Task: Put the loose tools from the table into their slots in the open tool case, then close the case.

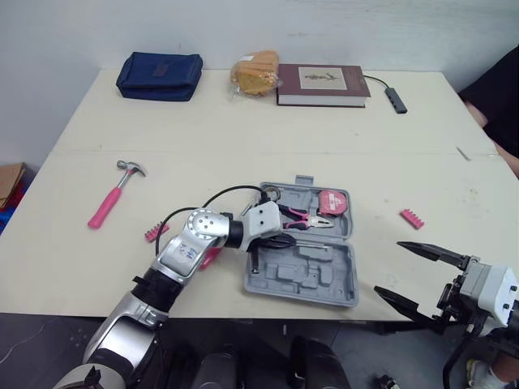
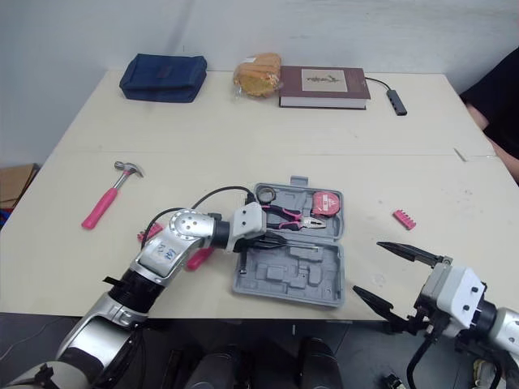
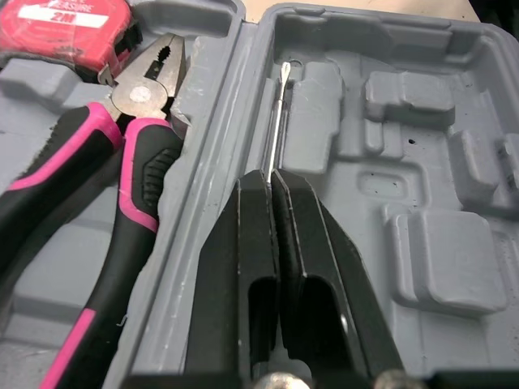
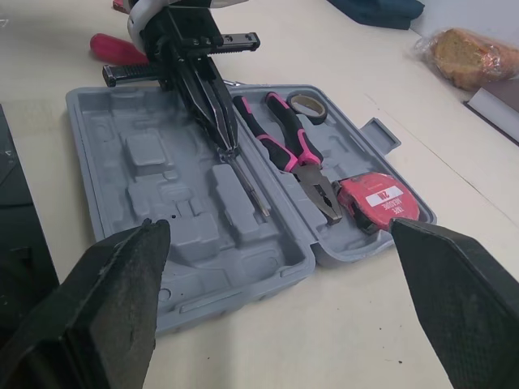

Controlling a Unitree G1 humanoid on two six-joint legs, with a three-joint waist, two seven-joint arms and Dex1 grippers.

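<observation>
The left gripper (image 3: 272, 185) clamps the screwdriver (image 3: 280, 121) shaft over the case (image 1: 342, 293), right gripper (image 1: 389, 267) spread wide; a skewed release could leave the screwdriver outside its slot.

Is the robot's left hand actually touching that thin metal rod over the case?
Touching. The left wrist view shows the left hand clamped shut on the rod, with no gap.

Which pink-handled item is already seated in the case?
The pliers, beside the red tape measure; the pink hammer lies loose on the table, left of the case.
</observation>
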